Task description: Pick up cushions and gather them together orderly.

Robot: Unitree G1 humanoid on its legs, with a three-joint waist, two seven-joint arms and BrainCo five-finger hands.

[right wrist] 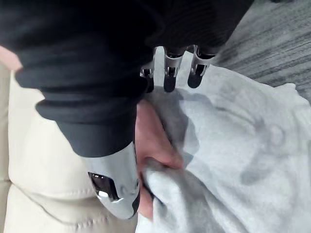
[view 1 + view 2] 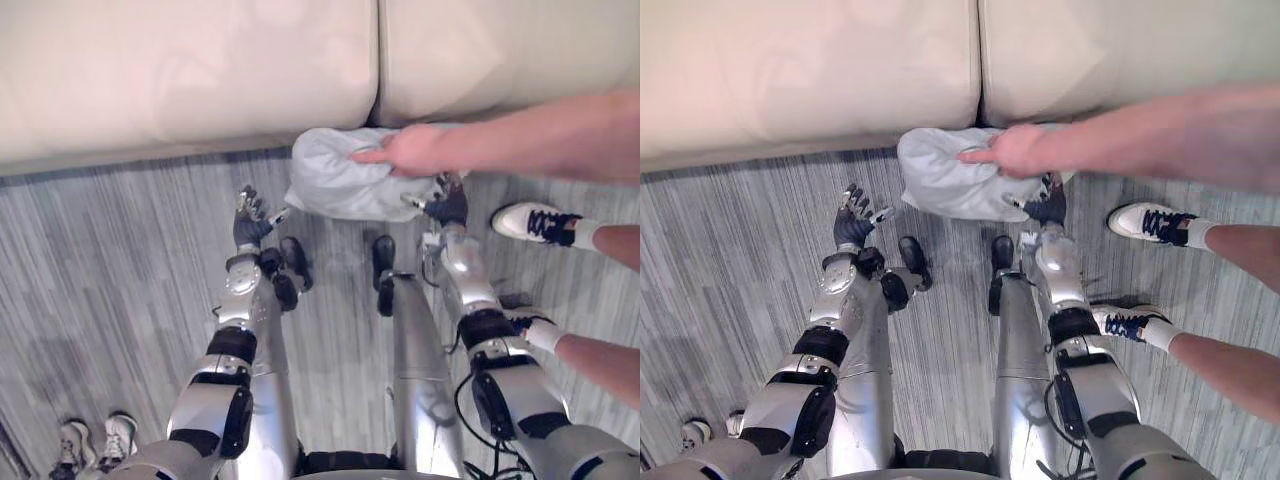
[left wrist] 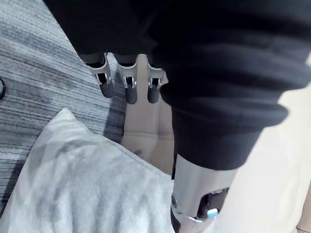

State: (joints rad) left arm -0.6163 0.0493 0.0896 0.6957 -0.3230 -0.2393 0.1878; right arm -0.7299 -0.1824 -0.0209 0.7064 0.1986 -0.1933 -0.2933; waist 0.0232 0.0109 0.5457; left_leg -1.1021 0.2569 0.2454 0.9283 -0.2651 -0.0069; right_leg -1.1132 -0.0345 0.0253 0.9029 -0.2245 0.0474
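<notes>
Right hand (image 2: 447,205) lies open against the grey cushion (image 2: 335,180) a person (image 2: 520,140) grips; left hand (image 2: 248,222) open.

The sofa (image 2: 180,80) runs across the far side, with the floor (image 2: 100,260) in front of it. The cushion (image 2: 335,180) sits at the sofa's foot, below the seam between two seats. A person's hand (image 2: 415,150) lies on top of it, arm reaching in from the right. The right hand (image 2: 447,205) touches its near right edge, and the left hand (image 2: 250,222) hovers just beside its left corner. The person's shoe (image 2: 530,222) stands further right.
</notes>
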